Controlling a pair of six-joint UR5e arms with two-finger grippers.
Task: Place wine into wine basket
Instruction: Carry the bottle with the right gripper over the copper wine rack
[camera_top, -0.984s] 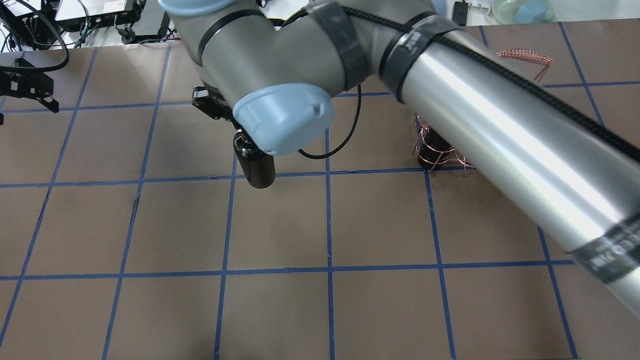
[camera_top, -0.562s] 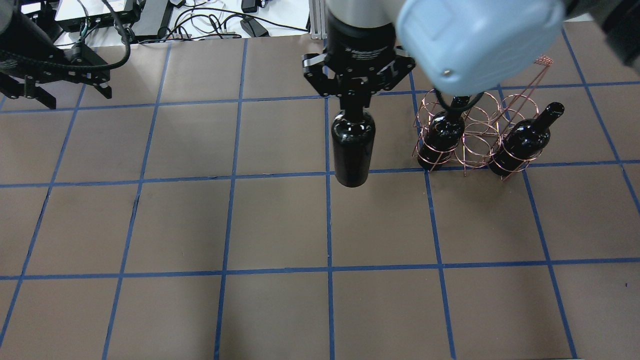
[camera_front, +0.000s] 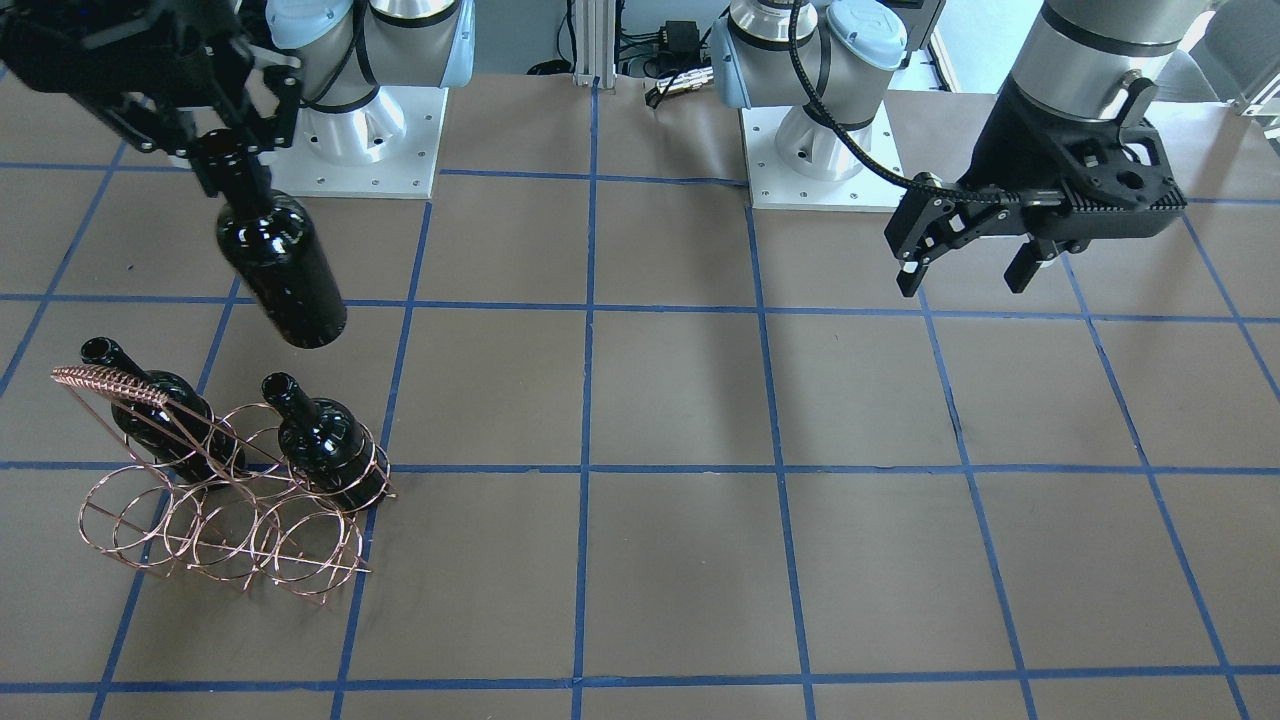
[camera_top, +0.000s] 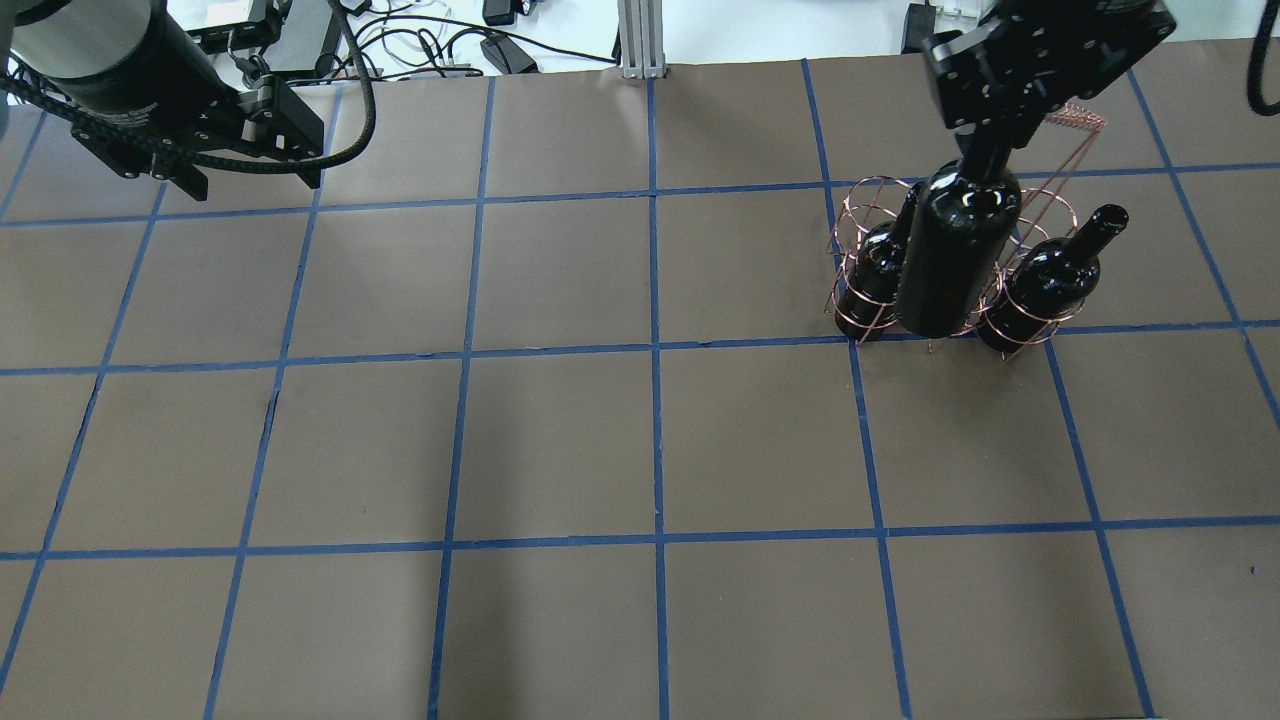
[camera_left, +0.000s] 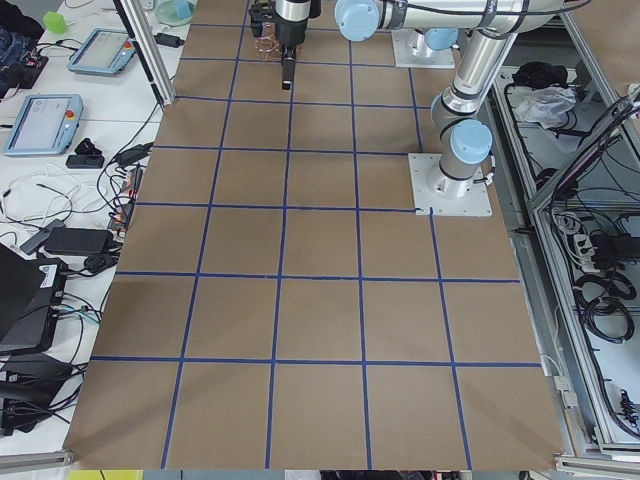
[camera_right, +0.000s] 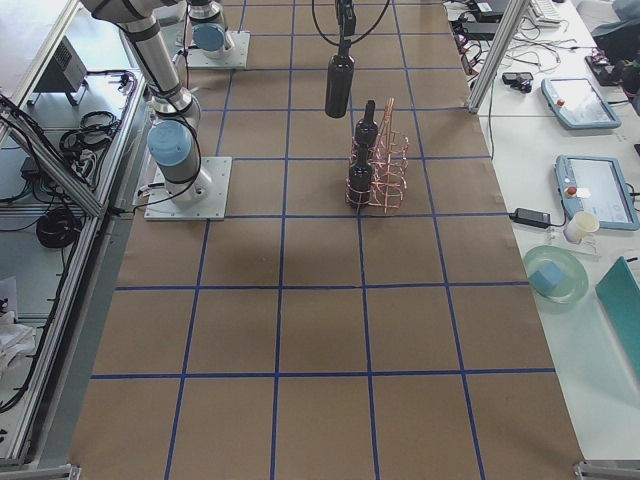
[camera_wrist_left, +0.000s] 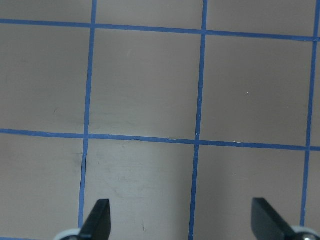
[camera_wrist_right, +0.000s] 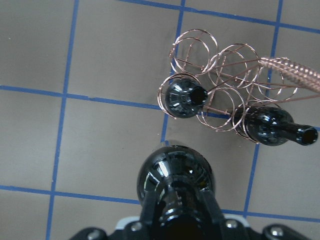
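Note:
My right gripper (camera_top: 985, 150) is shut on the neck of a glossy black wine bottle (camera_top: 955, 250) and holds it upright in the air. In the front view the wine bottle (camera_front: 280, 270) hangs on the robot's side of the copper wire basket (camera_front: 220, 520), higher than its rings. Two other black bottles (camera_front: 160, 420) (camera_front: 325, 445) stand in the end rings of the basket's near row. The right wrist view shows the held bottle (camera_wrist_right: 175, 180) just short of the basket (camera_wrist_right: 220, 60). My left gripper (camera_front: 962, 285) is open and empty, far off over bare table (camera_wrist_left: 182, 222).
The basket's tall coil-wrapped handle (camera_top: 1075, 118) rises beside the held bottle. The two arm bases stand on white plates (camera_front: 350, 140) (camera_front: 820, 150). Cables and electronics (camera_top: 420, 40) lie beyond the table's far edge.
My right arm has carried the bottle from the table's left-middle to the right, up to the basket. My left arm has shifted a little to the right.

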